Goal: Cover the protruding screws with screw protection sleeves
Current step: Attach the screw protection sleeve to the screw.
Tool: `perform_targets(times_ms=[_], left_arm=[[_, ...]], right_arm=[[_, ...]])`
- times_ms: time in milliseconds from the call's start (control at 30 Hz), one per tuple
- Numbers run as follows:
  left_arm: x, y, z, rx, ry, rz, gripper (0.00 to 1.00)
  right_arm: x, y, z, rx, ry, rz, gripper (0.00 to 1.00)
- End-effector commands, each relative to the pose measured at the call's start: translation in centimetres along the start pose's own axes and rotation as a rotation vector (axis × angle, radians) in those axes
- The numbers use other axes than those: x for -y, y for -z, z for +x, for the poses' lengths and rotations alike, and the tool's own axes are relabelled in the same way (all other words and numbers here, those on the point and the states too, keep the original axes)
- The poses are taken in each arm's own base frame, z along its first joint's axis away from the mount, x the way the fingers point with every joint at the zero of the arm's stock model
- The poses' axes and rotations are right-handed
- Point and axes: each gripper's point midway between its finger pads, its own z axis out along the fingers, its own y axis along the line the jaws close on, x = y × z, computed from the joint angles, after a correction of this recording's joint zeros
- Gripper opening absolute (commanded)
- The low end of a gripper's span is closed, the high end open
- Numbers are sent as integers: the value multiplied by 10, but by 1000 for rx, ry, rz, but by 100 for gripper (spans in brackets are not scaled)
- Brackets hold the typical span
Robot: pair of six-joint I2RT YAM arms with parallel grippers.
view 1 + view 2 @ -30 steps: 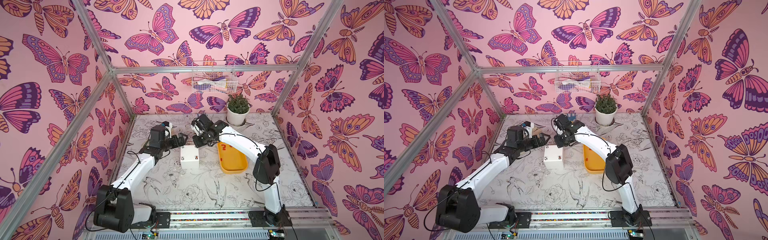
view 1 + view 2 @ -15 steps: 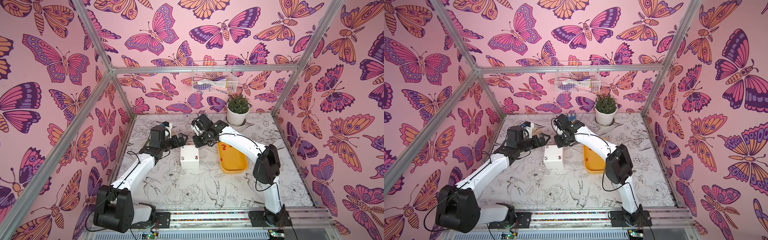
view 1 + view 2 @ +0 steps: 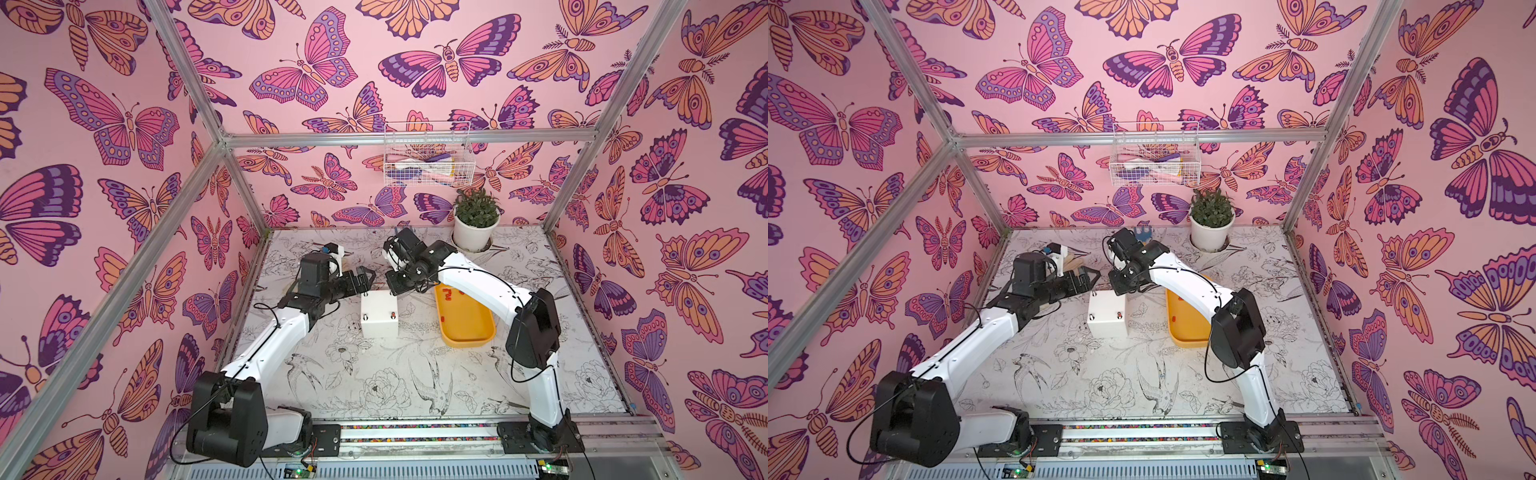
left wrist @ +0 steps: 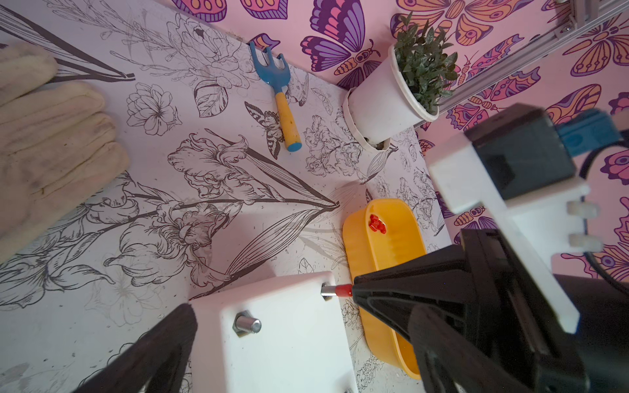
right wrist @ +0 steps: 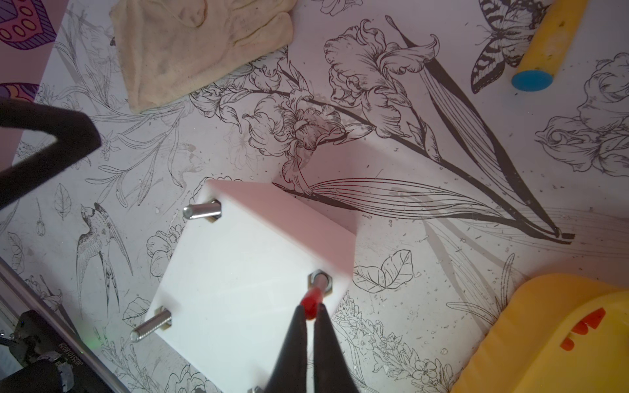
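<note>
A white box [image 3: 379, 318] stands mid-table with the protruding screws at its corners. Two screws [image 5: 201, 210] [image 5: 149, 329] are bare. My right gripper [image 5: 310, 311] is shut on a red screw protection sleeve [image 5: 311, 301], whose end sits partway over the back right screw [image 5: 320, 280]. From the left wrist, the same sleeve [image 4: 343, 291] shows on that screw [image 4: 328, 291], beside a bare screw [image 4: 247, 324]. My left gripper [image 4: 303, 316] hangs open over the box's back left side, holding nothing. More sleeves [image 4: 377, 223] lie in the yellow tray [image 3: 467, 341].
A cream glove [image 4: 51, 136] lies at the back left of the table. A blue and yellow hand rake [image 4: 282, 98] lies near the back wall, and a potted plant [image 3: 476, 226] stands at the back right. A wire basket [image 3: 426, 153] hangs on the wall.
</note>
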Motion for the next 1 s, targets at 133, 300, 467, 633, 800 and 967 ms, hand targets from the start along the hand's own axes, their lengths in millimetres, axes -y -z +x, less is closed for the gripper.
perform_targets(times_ms=[133,300,467,633,800,967], left_arm=[[0,3,1,7,4,13,100],[0,3,2,6,6,14,100],[0,4,1,7,6,13,100],[0,4,1,7,6,13,100],[1,4,1,9,4,15,100],[0,3,1,7,6,13,100]], right_arm=[[-3,13,1,9,17,5,10],[-2,13,2,7,14,5,10],[-2,12,3,4,11,4,10],[-2,11,4,3,13,4,10],[-2,11,3,3,12,1,10],[-2,10,4,0,11,0,10]])
